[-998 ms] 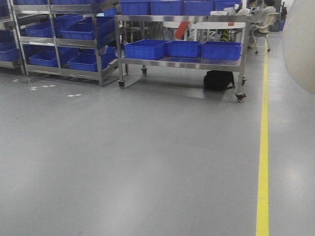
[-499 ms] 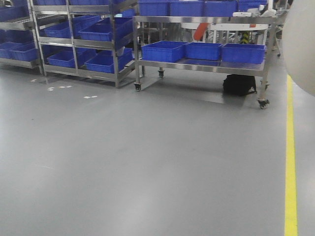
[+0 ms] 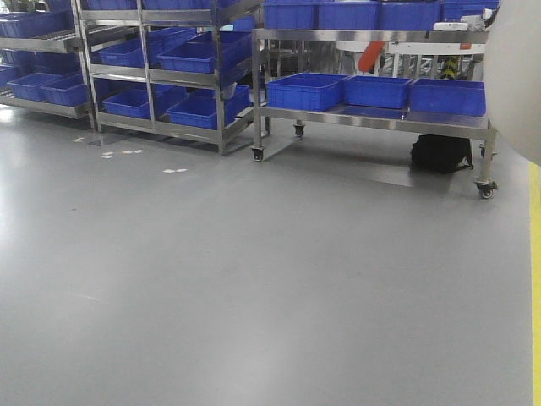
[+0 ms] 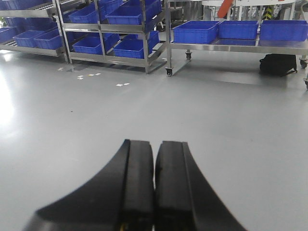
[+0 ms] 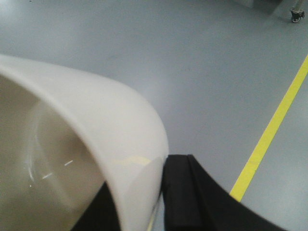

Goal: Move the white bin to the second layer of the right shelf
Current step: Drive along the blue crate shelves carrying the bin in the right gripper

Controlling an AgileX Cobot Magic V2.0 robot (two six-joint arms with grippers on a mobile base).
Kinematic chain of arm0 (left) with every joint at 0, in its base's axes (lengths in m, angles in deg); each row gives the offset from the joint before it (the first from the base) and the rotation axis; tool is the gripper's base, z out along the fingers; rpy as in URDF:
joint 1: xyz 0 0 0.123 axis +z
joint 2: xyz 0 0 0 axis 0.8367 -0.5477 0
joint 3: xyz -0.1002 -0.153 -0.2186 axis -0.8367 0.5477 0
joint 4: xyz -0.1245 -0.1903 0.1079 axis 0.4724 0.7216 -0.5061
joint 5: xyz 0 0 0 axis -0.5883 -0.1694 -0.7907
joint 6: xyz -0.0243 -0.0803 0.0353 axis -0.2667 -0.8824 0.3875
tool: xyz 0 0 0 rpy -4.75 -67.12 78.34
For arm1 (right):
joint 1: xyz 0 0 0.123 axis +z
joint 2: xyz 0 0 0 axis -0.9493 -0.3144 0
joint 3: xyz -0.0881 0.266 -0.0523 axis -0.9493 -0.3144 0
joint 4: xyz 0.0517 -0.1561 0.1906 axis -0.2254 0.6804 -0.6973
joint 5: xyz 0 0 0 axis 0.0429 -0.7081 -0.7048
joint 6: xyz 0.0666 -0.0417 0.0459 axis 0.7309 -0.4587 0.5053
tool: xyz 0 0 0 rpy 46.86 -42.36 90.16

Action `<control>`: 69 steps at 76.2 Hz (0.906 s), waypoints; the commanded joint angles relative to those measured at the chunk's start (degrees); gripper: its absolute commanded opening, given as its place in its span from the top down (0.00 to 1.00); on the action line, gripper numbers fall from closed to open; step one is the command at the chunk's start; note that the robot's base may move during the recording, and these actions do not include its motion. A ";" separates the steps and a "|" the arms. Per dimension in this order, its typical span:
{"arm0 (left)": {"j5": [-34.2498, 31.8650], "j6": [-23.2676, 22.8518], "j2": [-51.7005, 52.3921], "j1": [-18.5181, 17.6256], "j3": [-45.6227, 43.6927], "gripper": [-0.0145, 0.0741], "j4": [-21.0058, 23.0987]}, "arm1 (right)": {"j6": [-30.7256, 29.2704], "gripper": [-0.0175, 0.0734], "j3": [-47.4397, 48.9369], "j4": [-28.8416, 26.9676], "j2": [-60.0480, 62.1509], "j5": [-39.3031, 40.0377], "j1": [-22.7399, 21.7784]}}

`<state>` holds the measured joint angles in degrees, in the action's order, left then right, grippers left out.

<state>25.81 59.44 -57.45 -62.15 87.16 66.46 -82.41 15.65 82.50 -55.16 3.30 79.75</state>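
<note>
My right pincer (image 5: 140, 188) grips the white bin (image 5: 86, 108) by its rim, mouth facing my wrist; my left pincer (image 4: 154, 161) is pressed closed.

A warehouse or factory hall is shown. A wide, smooth grey floor (image 3: 254, 296) is seen across most of the frame. Tall steel racks (image 3: 169, 128) are seen at the upper left, packed with many blue crates (image 3: 199, 57). A long steel cart (image 3: 372, 35) on small wheels is seen at the upper right, and more blue crates are kept on it. A yellow line (image 3: 536, 296) is painted on the floor at the right edge.
</note>
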 commanded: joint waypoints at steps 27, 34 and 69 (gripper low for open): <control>-4.89 -0.18 0.91 -0.26 2.11 0.74 0.00 | 0.07 0.75 1.86 0.17 -0.13 5.35 -0.32; -4.89 -0.18 0.91 -0.26 2.11 0.74 0.00 | 0.07 0.75 1.86 0.17 -0.13 5.35 -0.32; -4.89 -0.18 0.91 -0.26 2.11 0.74 0.00 | 0.07 0.75 1.86 0.17 -0.13 5.35 -0.32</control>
<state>25.81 59.44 -57.45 -62.15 87.16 66.46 -82.41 15.65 82.50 -55.16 3.30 79.75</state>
